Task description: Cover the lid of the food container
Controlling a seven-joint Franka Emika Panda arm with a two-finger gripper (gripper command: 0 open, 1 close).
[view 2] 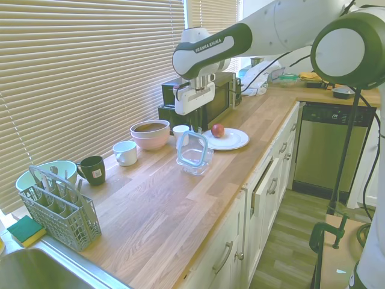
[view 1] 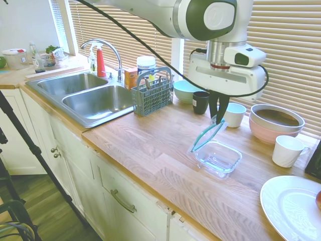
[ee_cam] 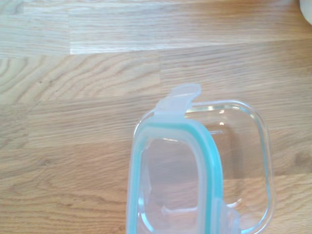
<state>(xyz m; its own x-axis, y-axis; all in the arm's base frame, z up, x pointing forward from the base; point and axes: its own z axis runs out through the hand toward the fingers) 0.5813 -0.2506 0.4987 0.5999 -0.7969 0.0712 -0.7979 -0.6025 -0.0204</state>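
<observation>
The food container point(view 1: 220, 159) is a small clear glass dish standing on the wooden counter, also visible in the second exterior view point(view 2: 196, 167). The lid point(view 1: 208, 136), clear with a teal rim seal, leans at a slant over it. Its low edge rests by the container's left rim and its high edge is up between the fingers. My gripper point(view 1: 219, 118) hangs just above the container, shut on that high edge, and appears in the second exterior view point(view 2: 195, 130) too. In the wrist view the lid point(ee_cam: 170, 185) partly overlaps the container point(ee_cam: 248, 146).
Behind the container stand a white mug point(view 1: 233, 114), a dark mug point(view 1: 200, 102) and a mint bowl point(view 1: 184, 91). A pink bowl point(view 1: 276, 123), a white cup point(view 1: 288, 150) and a white plate point(view 1: 293, 206) sit to the right. The cutlery basket point(view 1: 153, 95) and sink point(view 1: 90, 95) lie left.
</observation>
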